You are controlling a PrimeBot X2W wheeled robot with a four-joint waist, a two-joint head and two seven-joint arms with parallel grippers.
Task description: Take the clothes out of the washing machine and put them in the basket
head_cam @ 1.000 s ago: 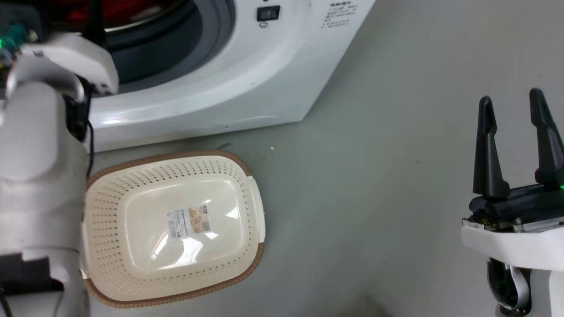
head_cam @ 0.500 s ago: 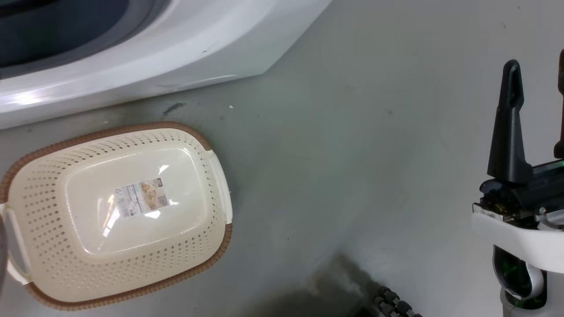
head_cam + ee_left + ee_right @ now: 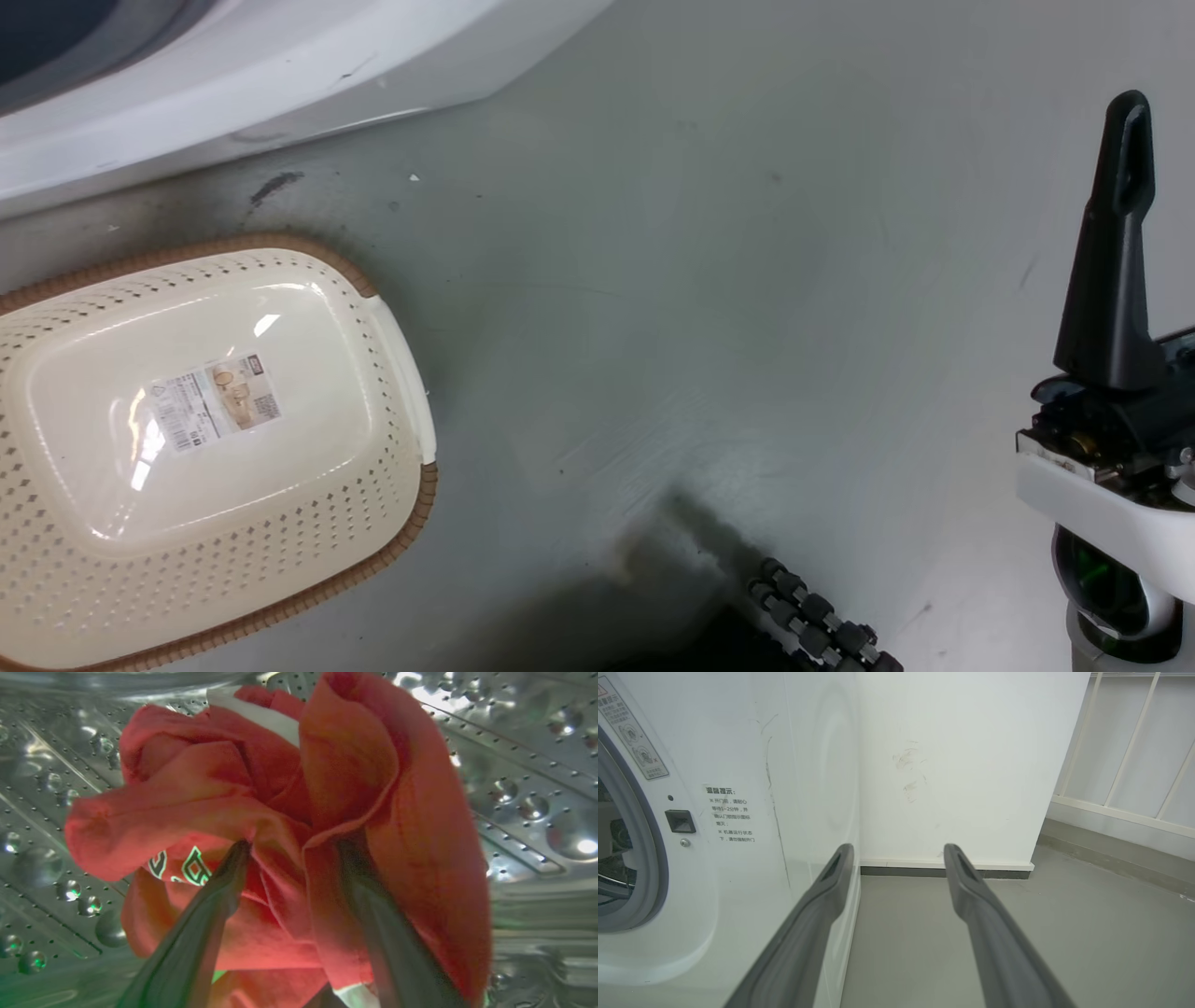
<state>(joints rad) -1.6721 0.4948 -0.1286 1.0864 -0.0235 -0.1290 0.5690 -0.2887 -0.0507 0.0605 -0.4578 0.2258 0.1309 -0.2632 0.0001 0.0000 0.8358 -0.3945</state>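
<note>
Inside the perforated steel drum (image 3: 528, 779) of the washing machine lie the clothes (image 3: 280, 812), a bunched bright red garment with a white stripe and small white print. My left gripper (image 3: 292, 847) is open, its two fingers pushed into the red folds with fabric between them. The cream basket (image 3: 401, 523) with its brown rim sits empty on the floor just in front of the white washing machine (image 3: 233, 84). My right gripper (image 3: 899, 851) hangs open and empty beside the machine's right front corner (image 3: 738, 812). One of its fingers (image 3: 1116, 280) shows at the head view's right edge.
Grey floor (image 3: 709, 280) spreads to the right of the basket. A black ribbed part (image 3: 817, 616) and a dark shadow lie at the head view's bottom edge. Behind the machine stands a white wall (image 3: 971, 765), with pale railings (image 3: 1125, 765) to its right.
The head camera has swung: the machine and basket slid to the picture's upper left. My pale left forearm, there a second ago, has passed out of that picture. The right gripper stays open.
</note>
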